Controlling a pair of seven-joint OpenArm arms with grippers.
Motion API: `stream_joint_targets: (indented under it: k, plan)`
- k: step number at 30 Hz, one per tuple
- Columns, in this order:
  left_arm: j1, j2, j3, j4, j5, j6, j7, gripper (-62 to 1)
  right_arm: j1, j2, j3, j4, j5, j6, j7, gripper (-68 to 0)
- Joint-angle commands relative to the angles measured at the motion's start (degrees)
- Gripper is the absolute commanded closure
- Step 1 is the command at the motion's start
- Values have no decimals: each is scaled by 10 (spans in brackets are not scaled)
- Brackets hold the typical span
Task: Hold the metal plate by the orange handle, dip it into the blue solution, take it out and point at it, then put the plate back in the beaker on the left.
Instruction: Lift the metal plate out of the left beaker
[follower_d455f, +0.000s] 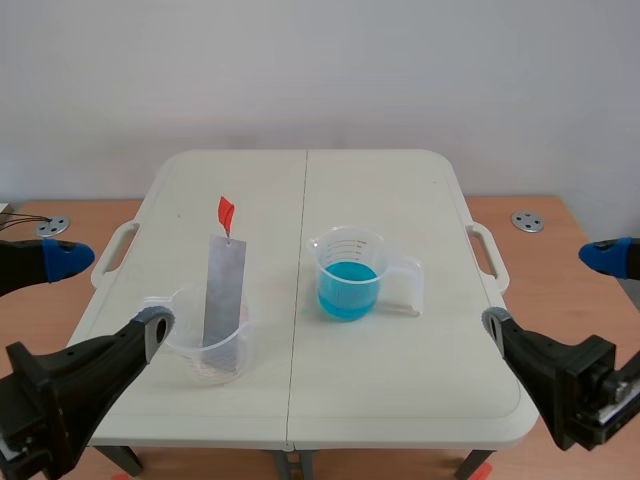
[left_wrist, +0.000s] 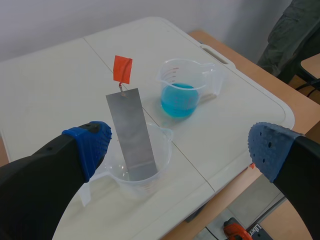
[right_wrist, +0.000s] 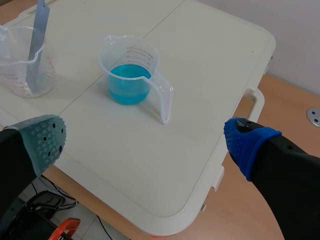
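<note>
A grey metal plate leans upright in a clear empty beaker on the left half of the table. Its orange handle sticks up at the top. To the right stands a clear beaker with blue solution. My left gripper is open near the table's left front corner, short of the plate, handle and empty beaker. My right gripper is open off the right front corner, well back from the blue beaker. Neither holds anything.
The white folding table has a centre seam and side handles. It stands on a wooden surface with two metal discs. Dark cloth hangs beyond the table's far corner in the left wrist view.
</note>
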Motion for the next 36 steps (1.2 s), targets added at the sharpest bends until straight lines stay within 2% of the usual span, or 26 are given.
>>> stream_joint_targets:
  k: [1,9,14,15,16,17,19,20,21,24,30,36]
  plan:
    - [-2,-3,-4,3,-5,-1,-8,-590,8,6,1,3,2,3,5,-663]
    - [-11,-3,-4,3,-5,-1,-1,-589,28,6,1,3,-17,21,1,-663]
    - [-11,-3,-4,3,-5,-1,2,-577,50,6,-13,3,-22,44,2,-663]
    - [-11,-3,-4,3,-5,-1,9,-539,58,6,-20,3,-25,44,-1,-663]
    - [-11,-3,-4,3,-5,-1,16,-461,67,6,-27,3,-29,44,-6,-663]
    - [-11,-3,-4,3,-3,-1,19,-346,76,6,-35,3,-33,45,-11,-663]
    - [-11,-3,-4,3,6,-1,25,-68,98,6,-55,3,-37,49,-24,-663]
    - [-11,-3,-4,3,9,-1,24,-1,110,6,-67,3,-37,52,-28,-663]
    - [-11,-3,-4,3,8,-1,25,-17,122,6,-79,3,-37,57,-31,-663]
    - [-11,-3,-4,3,8,-1,25,-12,163,4,-116,3,-37,71,-47,-663]
    - [-3,-3,-7,3,11,-1,55,-13,240,-30,-184,1,-37,71,-106,-663]
    - [57,-3,-41,3,55,-2,57,-13,301,-76,-249,-31,-46,71,-131,-663]
